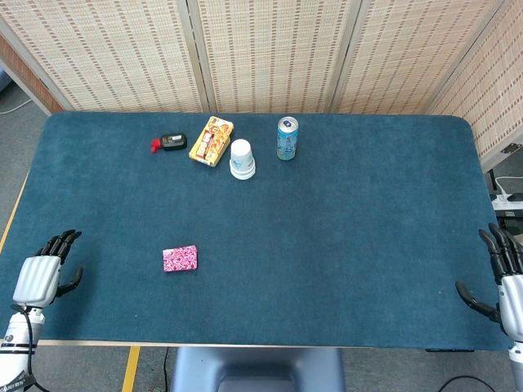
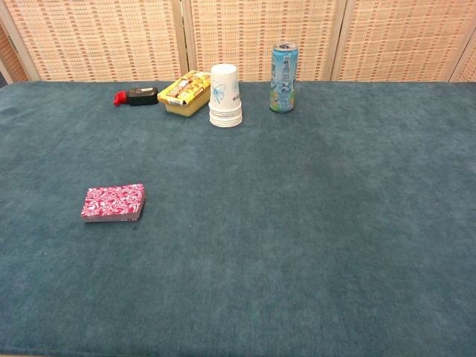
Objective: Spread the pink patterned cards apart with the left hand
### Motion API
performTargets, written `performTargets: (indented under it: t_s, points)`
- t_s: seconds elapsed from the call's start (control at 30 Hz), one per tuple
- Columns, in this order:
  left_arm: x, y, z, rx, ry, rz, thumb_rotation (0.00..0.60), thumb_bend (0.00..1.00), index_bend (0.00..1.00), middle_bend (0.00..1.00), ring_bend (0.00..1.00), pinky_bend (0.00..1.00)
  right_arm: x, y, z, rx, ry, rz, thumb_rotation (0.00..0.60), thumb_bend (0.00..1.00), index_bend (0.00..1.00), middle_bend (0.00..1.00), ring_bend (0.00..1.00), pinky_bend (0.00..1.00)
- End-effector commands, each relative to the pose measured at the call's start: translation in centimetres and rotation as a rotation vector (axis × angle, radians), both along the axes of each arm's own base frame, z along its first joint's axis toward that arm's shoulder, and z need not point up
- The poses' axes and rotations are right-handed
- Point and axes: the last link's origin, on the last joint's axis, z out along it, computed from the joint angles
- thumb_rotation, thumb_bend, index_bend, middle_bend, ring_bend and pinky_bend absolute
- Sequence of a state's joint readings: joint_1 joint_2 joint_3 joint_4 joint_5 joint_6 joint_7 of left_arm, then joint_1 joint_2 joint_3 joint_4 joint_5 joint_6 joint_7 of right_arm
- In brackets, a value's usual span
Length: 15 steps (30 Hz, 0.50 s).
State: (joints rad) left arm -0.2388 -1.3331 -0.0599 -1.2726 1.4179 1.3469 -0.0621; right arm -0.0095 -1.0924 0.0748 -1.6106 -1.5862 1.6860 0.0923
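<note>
A neat stack of pink patterned cards [image 1: 180, 258] lies on the blue table toward the front left; the chest view shows the same stack of cards [image 2: 113, 203] squared up. My left hand [image 1: 46, 271] hovers at the table's left front corner, well to the left of the cards, holding nothing with its fingers apart. My right hand [image 1: 505, 273] is at the far right edge, also empty with fingers spread. Neither hand appears in the chest view.
At the back stand a white paper cup stack [image 1: 242, 158], a blue drink can [image 1: 287, 138], a yellow snack box [image 1: 212, 140] and a small black and red object [image 1: 168, 143]. Woven screens close off the rear.
</note>
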Motion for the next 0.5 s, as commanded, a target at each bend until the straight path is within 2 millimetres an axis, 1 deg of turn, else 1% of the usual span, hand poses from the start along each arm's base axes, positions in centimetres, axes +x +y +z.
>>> performTargets:
  t_s: [0.03, 0.17, 0.23, 0.27, 0.3, 0.33, 0.4, 0.47, 0.5]
  points:
    - [0.1, 0.0, -0.1, -0.005, 0.002, 0.000, 0.600, 0.42, 0.12, 0.13, 0.15, 0.37, 0.0, 0.0, -0.1, -0.001, 0.007, -0.005, 0.600, 0.20, 0.00, 0.00, 0.00, 0.14]
    - [0.1, -0.1, -0.2, -0.014, 0.001, 0.003, 0.600, 0.42, 0.12, 0.14, 0.15, 0.37, -0.1, -0.1, -0.3, -0.003, 0.025, -0.014, 0.600, 0.20, 0.00, 0.00, 0.00, 0.14]
    - [0.2, -0.2, -0.1, -0.009, 0.004, 0.003, 0.600, 0.42, 0.12, 0.17, 0.16, 0.37, 0.0, 0.0, -0.4, 0.004, 0.026, -0.011, 0.600, 0.20, 0.00, 0.00, 0.00, 0.14]
    - [0.3, -0.2, -0.1, 0.000, 0.006, 0.002, 0.600, 0.43, 0.11, 0.22, 0.19, 0.38, 0.0, 0.0, -0.5, 0.007, 0.024, -0.007, 0.600, 0.20, 0.00, 0.00, 0.00, 0.14]
    - [0.4, -0.2, 0.0, 0.012, 0.008, -0.003, 0.600, 0.43, 0.11, 0.28, 0.24, 0.41, 0.1, 0.0, -0.5, 0.011, 0.023, -0.001, 0.600, 0.20, 0.00, 0.00, 0.00, 0.14]
    - [0.6, -0.2, 0.0, 0.019, 0.005, -0.009, 0.600, 0.44, 0.10, 0.35, 0.31, 0.44, 0.1, 0.0, -0.6, 0.012, 0.022, 0.001, 0.600, 0.20, 0.00, 0.00, 0.00, 0.14]
    - [1.2, -0.1, 0.0, 0.031, -0.007, -0.035, 0.600, 0.43, 0.09, 0.51, 0.46, 0.59, 0.0, -0.2, -0.6, 0.013, 0.024, -0.007, 0.600, 0.20, 0.00, 0.00, 0.00, 0.14]
    - [1.7, 0.3, 0.1, 0.050, -0.020, -0.074, 0.600, 0.43, 0.10, 0.61, 0.57, 0.74, 0.0, -0.4, -0.6, 0.011, 0.028, -0.018, 0.600, 0.20, 0.00, 0.00, 0.00, 0.14]
    - [1.9, 0.6, 0.1, 0.058, -0.015, -0.091, 0.600, 0.43, 0.10, 0.65, 0.62, 0.80, -0.1, -0.6, -0.6, 0.010, 0.030, -0.026, 0.600, 0.20, 0.00, 0.00, 0.00, 0.14]
